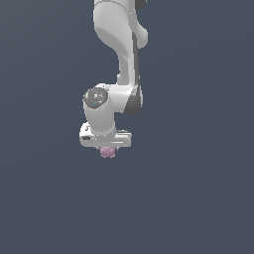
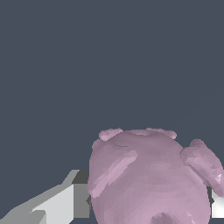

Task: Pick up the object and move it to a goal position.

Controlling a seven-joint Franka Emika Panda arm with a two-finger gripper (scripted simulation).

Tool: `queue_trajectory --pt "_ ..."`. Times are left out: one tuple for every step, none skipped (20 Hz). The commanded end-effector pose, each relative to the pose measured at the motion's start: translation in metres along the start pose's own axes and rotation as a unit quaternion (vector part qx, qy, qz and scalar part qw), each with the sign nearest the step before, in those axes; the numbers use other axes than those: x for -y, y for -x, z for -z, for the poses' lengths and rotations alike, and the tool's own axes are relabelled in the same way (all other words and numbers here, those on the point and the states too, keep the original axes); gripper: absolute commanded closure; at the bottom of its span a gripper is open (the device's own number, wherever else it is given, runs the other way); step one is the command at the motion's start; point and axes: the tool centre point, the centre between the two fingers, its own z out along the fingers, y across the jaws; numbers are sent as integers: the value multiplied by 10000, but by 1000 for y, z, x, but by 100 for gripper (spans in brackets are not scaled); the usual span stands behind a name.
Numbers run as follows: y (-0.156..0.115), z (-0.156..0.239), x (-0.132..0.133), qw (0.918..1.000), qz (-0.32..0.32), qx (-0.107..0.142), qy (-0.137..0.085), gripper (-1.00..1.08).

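The arm (image 1: 116, 59) reaches down from the far top of the exterior view, with its white gripper (image 1: 107, 147) pointing straight down near the middle of the scene, a little toward the exterior view's left. Directly beneath the gripper's body sits the object (image 1: 107, 152), a small pink-purple lump that peeks out just under the white housing.

In the wrist view the lump (image 2: 148, 179) fills the space between the two fingers (image 2: 65, 203), one showing on each side of it and both apparently pressed against its bumpy flanks. The gripper looks closed down to the lump's width and appears to have hold of it, though the exact contact at the pads is hidden behind the lump itself.

Whether the lump rests on the dark grey ground (image 1: 198, 198) or hangs above it cannot be told: the surface is plain and throws no visible shadow in either view.

As a judgement, the grasp seems made, so the first part of the task is likely done or nearly so. What remains is carrying the lump to the goal position and holding it there. No goal marker is visible in either view, so how far the carry has to go cannot be judged.
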Motion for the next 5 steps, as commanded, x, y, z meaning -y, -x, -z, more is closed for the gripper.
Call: queue_trajectory --pt "-4 4 -9 10000 11 4 -3 108" --pt "-4 5 -11 10000 11 4 -3 108" --pt "-5 6 -12 10000 11 4 -3 108" --pt "-5 7 -13 10000 11 4 -3 108" --pt "-6 7 -13 10000 11 4 -3 108"
